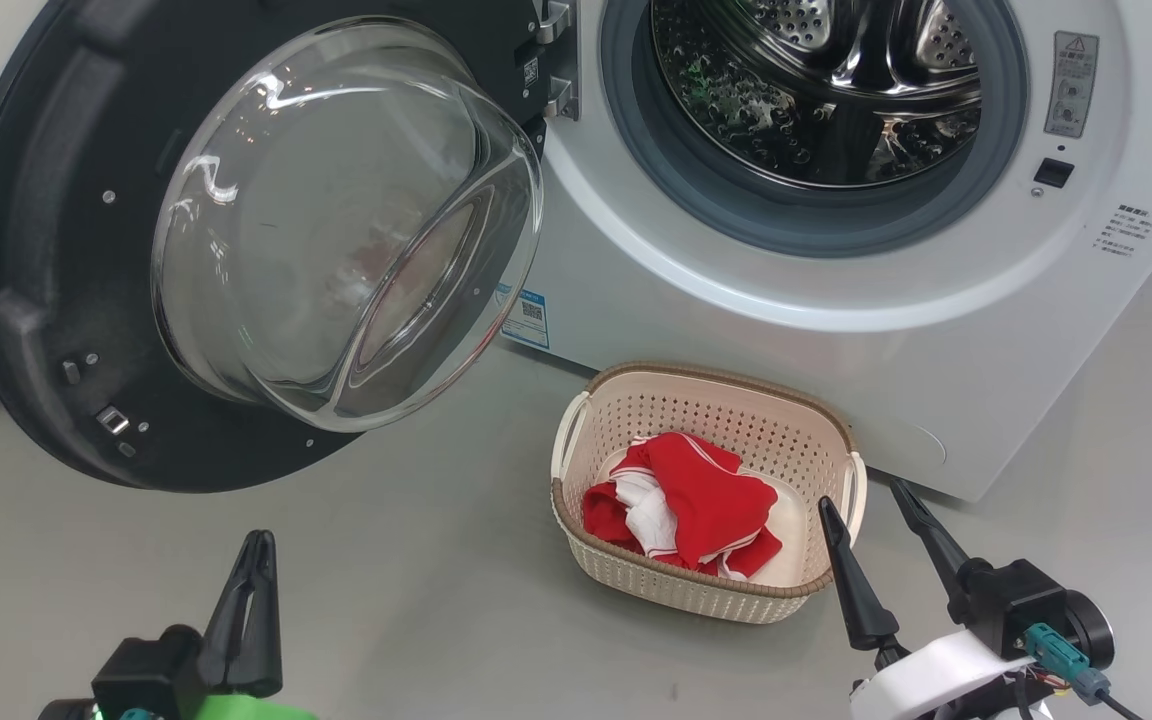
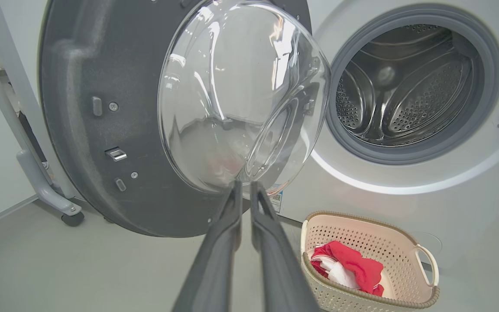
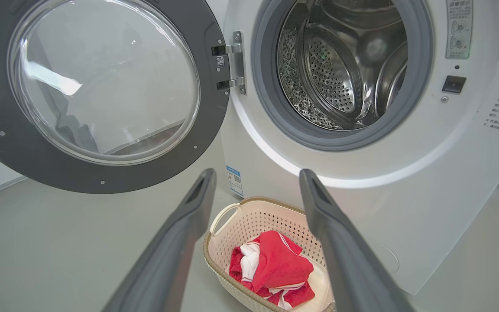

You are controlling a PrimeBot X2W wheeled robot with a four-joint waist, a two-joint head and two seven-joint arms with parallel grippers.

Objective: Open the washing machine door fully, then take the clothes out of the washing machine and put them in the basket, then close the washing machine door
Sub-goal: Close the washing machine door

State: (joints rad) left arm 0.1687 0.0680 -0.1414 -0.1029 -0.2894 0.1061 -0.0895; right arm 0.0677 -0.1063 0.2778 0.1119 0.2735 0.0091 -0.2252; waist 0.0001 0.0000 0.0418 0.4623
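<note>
The red clothes with white stripes (image 1: 696, 500) lie in the small cream plastic basket (image 1: 716, 410) beside the big white washing machine (image 1: 786, 320). Its round black glass door (image 1: 36, 250) stands wide open. The left hand (image 1: 258, 545) is pressed together and empty. The right hand (image 1: 863, 496) is spread.

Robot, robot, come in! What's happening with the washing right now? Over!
Both empty: left jaws shut, right jaws open. Red clothes in basket, drum looks empty. Door wide open, not yet closed. Nothing seems to block it.
</note>
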